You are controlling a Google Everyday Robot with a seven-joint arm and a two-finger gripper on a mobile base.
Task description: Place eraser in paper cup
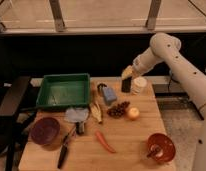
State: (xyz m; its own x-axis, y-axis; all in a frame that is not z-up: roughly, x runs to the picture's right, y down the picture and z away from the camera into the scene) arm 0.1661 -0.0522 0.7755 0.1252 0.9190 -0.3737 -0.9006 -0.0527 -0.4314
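1. Find the gripper (127, 75) at the far edge of the wooden table (131, 145), at the end of the white arm (168, 55) that reaches in from the right.
2. Note that its fingers are clamped on the top end of the eraser (126, 85). The black slab hangs upright below them.
3. Check the eraser's position: it is just to the left of the paper cup (139, 85), outside it, with its lower end well above the table surface. You cannot tell whether it touches the cup.
4. Note that the paper cup stands upright near the table's far right corner.
5. Locate the blue-grey block (109, 95) to the left of the eraser, and the green tray (63, 91) further left.
6. Nearer the camera, locate the carrot (105, 142), the black-handled knife (63, 152), the purple bowl (45, 131) and the orange-red bowl (161, 147).
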